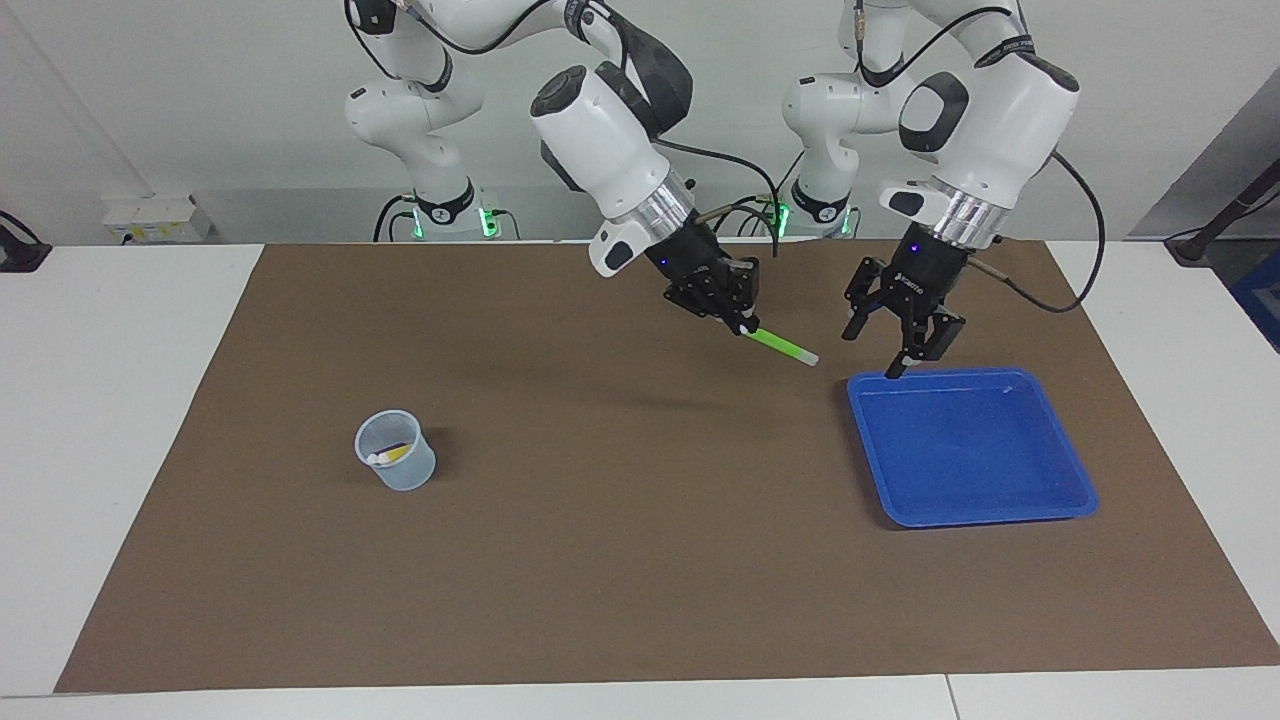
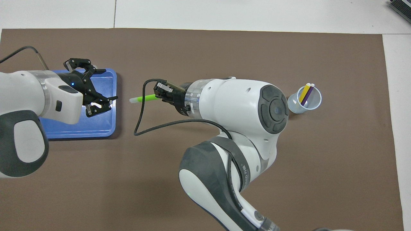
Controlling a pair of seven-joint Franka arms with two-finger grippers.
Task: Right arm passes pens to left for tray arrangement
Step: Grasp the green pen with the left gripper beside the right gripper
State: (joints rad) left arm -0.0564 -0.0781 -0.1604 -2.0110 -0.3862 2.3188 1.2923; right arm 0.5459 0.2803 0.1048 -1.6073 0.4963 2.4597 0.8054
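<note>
From the facing view I see my right gripper (image 1: 745, 322) pinching one end of the slim green marker pen (image 1: 783, 346), its white tip pointing toward my left gripper (image 1: 880, 352). That one hangs with jaws spread over the rim of the shallow bright-blue plastic tray (image 1: 968, 497), and the pen's tip stops short of them. Only the overhead view lets me tell what stands in the small translucent bluish plastic cup (image 2: 316, 102): a yellow marker pen (image 2: 304, 93) and a purple marker pen (image 2: 308, 94), leaning side by side. There the right arm's bulk leaves most of its gripper in view. I see nothing lying in the tray. Everything sits on a brown mat (image 1: 620, 560) over a white table (image 1: 120, 420), against a pale wall.
</note>
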